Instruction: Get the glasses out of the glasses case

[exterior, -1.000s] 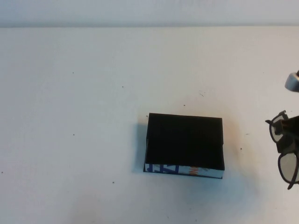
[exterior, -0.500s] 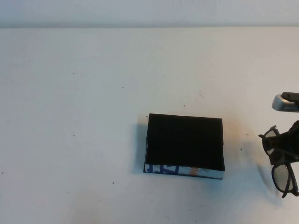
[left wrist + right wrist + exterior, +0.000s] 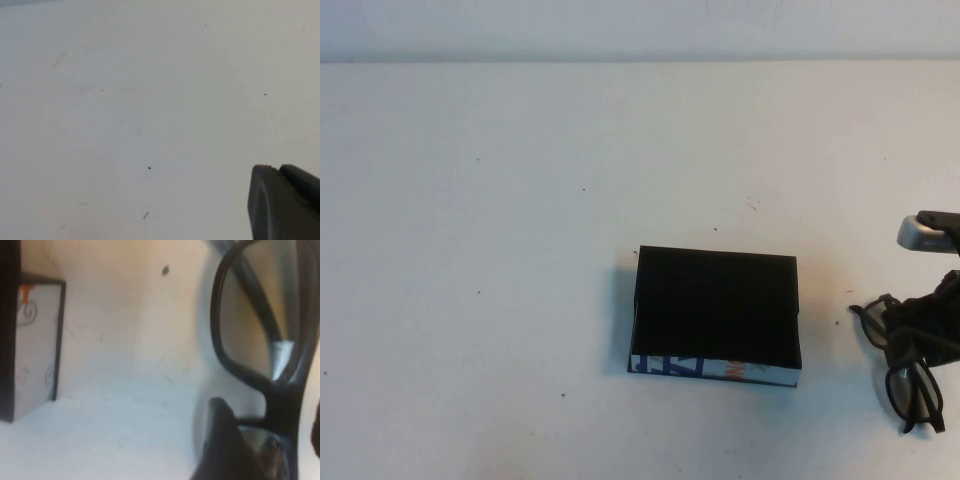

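The glasses case [image 3: 718,305] is a flat black box in the middle of the table, its white printed wall facing the near side. It also shows in the right wrist view [image 3: 35,345]. My right gripper [image 3: 927,322] is at the table's right edge, to the right of the case, open around the black glasses [image 3: 912,388], which lie on the table outside the case. In the right wrist view the glasses [image 3: 280,410] sit at the gripper [image 3: 270,442]. My left gripper [image 3: 277,170] is shut and empty over bare table, out of the high view.
The white table [image 3: 520,250] carries only small dark specks. Its far edge meets a pale wall at the top of the high view.
My right gripper has moved left and toward the near edge with the glasses, lowering them onto the table. The case has not moved.
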